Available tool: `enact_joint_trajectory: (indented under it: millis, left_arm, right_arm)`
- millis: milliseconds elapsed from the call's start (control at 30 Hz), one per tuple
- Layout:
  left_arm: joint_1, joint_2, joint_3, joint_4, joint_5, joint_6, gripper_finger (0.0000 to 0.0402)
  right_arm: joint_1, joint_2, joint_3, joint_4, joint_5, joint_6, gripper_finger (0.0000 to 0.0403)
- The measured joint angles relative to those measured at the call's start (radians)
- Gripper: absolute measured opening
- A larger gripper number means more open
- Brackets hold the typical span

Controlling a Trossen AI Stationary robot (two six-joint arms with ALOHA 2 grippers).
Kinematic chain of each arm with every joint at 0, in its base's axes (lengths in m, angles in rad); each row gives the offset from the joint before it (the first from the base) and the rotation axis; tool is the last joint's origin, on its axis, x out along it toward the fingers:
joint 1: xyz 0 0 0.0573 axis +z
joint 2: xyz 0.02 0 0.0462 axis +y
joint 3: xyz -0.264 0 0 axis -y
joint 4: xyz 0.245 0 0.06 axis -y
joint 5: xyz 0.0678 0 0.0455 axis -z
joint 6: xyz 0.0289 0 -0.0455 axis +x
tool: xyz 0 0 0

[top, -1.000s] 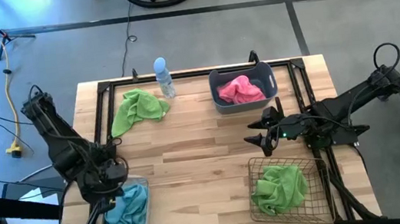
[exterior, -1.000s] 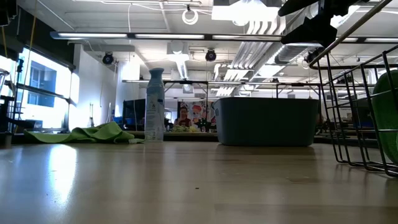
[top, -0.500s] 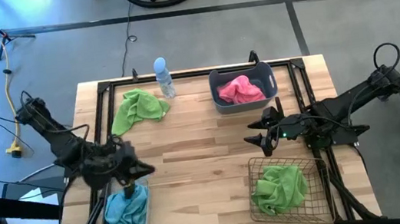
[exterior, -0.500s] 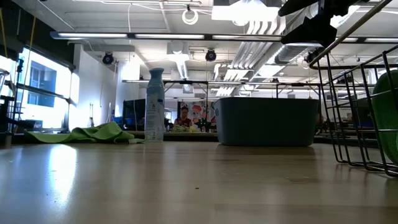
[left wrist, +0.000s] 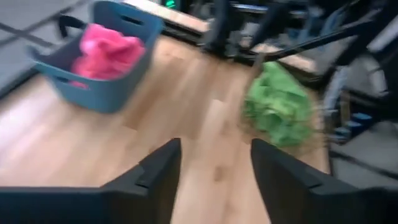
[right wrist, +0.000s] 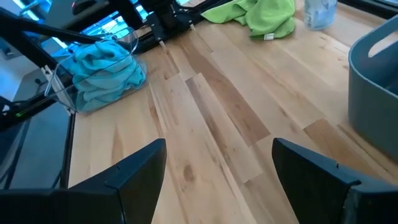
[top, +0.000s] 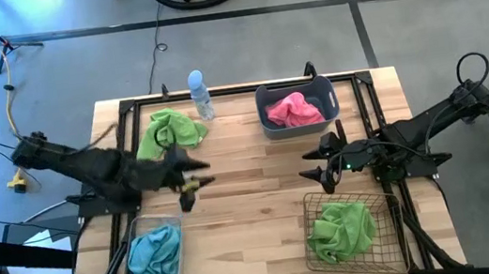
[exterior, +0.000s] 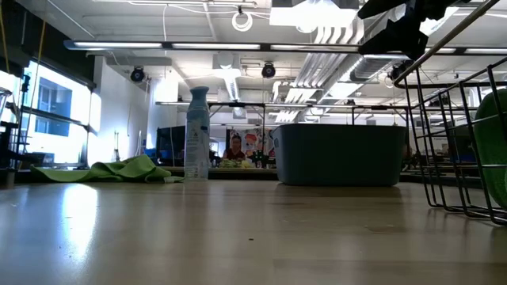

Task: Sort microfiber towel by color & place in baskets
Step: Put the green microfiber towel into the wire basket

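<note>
Left hand, fingers parted and empty, hangs near the loose lime-green fuzzy towel at the surface's far-left corner. Next: grasp it for the dark wire-mesh basket. Right hand waits wide open, empty.

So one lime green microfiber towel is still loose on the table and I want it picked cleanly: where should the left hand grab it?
Grip the raised, bunched folds in the middle of the lime green microfiber towel, coming straight down from above. It lies spread and crumpled on the wooden table, so flat edges give little to pinch. The clear bottle with a blue top stands close by, so keep toward the towel's near side.
</note>
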Motion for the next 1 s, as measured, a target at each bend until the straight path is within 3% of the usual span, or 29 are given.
enact_joint_trajectory:
  millis: [233,433,600,800,1000]
  left_arm:
    - [0.197,0.027,0.146,-0.327,-0.012,0.071,0.0256]
    - [0.402,0.027,0.056,-0.51,-0.011,-0.02,0.0275]
    - [0.574,0.027,-0.122,-0.462,0.072,-0.024,0.0276]
    - [0.74,0.028,-0.38,-0.288,0.174,-0.012,0.0276]
    - [0.882,0.027,-0.489,-0.134,0.208,0.065,0.0276]
  right_arm:
    - [-0.025,0.0,0.0,0.0,0.0,-0.026,0.0288]
    - [-0.1,0.0,0.0,0.0,0.0,-0.033,0.0288]
    - [-0.184,0.0,0.0,0.0,0.0,-0.038,0.0288]
    - [-0.3,0.0,0.0,0.004,-0.004,-0.025,0.0288]
    - [-0.411,0.0,0.0,0.051,-0.005,0.021,0.0288]
